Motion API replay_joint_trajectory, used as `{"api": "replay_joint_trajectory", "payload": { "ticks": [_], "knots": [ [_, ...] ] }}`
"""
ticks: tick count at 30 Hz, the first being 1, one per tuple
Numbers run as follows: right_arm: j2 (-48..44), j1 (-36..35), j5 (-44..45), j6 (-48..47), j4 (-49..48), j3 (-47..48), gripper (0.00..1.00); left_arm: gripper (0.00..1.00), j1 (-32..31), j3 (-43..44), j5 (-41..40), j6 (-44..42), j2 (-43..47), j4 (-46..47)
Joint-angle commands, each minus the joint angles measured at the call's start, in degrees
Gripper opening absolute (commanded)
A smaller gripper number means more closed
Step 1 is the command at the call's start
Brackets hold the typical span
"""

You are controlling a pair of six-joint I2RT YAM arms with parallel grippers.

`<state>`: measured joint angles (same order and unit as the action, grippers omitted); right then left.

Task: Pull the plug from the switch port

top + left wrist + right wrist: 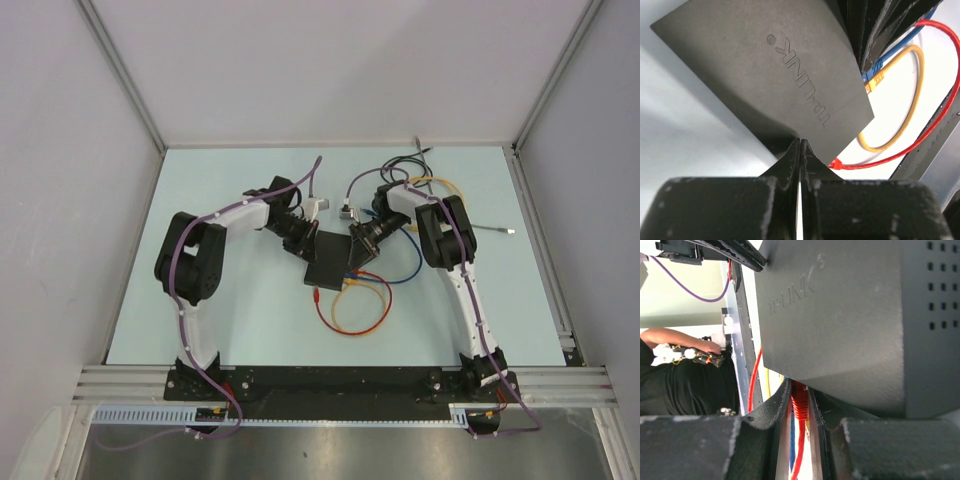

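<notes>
Pale surface (230,300), white walls (350,60). Right tool (799,390) clamped on the red plug (799,407), seemingly seated in the switch (326,265), mid-surface. Left tool (800,146) pressed together, tips on the switch's edge. Next, we judge: straight pull, left bracing.

Pale blue-green table (240,320), matte. Black switch (328,268) at centre, turned slightly. Red cable (865,166) looped on surface just near of switch; yellow cable (912,48) looped inside it; blue cable (875,67) beside yellow. Red plug (799,402) at switch edge. Loose cable tangle (400,165) far right; grey lead (490,229) well apart.
</notes>
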<state>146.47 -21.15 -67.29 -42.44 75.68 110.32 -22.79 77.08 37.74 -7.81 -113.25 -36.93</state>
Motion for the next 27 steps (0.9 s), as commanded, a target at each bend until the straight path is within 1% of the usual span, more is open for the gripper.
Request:
{"api": "replay_joint_trajectory", "payload": {
  "ticks": [1, 2, 3, 5, 8, 9, 10, 11, 14, 19, 22, 25, 27],
  "knots": [
    [-0.05, 2.95, 9.01, 0.49, 1.09, 0.41, 0.11, 0.0, -0.24, -0.79, -6.18, -2.56, -2.24, -0.6],
    [-1.18, 3.21, 11.8, 3.38, -2.08, 0.59, 0.1, 0.0, -0.24, -0.79, -6.18, -2.56, -2.24, -0.86],
    [-1.97, 3.65, 12.52, 7.41, -4.99, 0.51, 0.1, 0.0, -0.33, -0.79, -6.18, -2.64, -2.24, -0.95],
    [-2.86, 3.66, 13.23, 7.72, -6.77, 0.51, 0.08, 0.0, -0.5, -0.7, -6.1, -2.56, -2.15, -1.13],
    [-5.13, 2.87, 15.77, 11.84, -10.72, -3.35, 0.04, 0.0, -0.94, -0.61, -6.1, -2.56, -2.15, -1.13],
    [-5.76, 2.69, 16.65, 13.59, -12.38, -6.41, 0.02, 0.0, -1.03, -0.61, -6.1, -2.56, -2.15, -1.13],
    [-6.37, 2.34, 17.27, 16.83, -15.7, -7.48, 0.02, 0.0, -1.12, -0.53, -6.1, -2.64, -2.15, -1.13],
    [-6.64, 2.25, 17.45, 17.64, -16.43, -8.19, 0.01, 0.0, -1.12, -0.61, -6.27, -2.56, -2.06, -1.13],
    [-6.03, 1.37, 18.33, 18.79, -16.62, -7.93, 0.01, 0.0, -1.3, -0.79, -6.45, -2.91, -1.54, -1.22],
    [-5.58, 0.49, 17.37, 17.3, -14.42, -7.31, 0.0, 0.0, -1.47, -1.49, -6.36, -3.17, -0.83, -1.39],
    [-6.98, 1.89, 16.14, 17.12, -14.16, -5.39, 0.0, 0.0, -1.47, -1.49, -6.1, -3.26, -0.31, -1.48],
    [-9.18, 4.09, 15.0, 13.27, -10.91, -1.71, 0.0, 0.0, -1.47, -1.32, -5.04, -2.73, -0.04, -1.13],
    [-11.72, 4.8, 13.94, 11.16, -7.84, -0.9, 0.0, 0.0, -1.47, -1.05, -4.25, -2.12, 0.05, -1.04]
  ]
}}
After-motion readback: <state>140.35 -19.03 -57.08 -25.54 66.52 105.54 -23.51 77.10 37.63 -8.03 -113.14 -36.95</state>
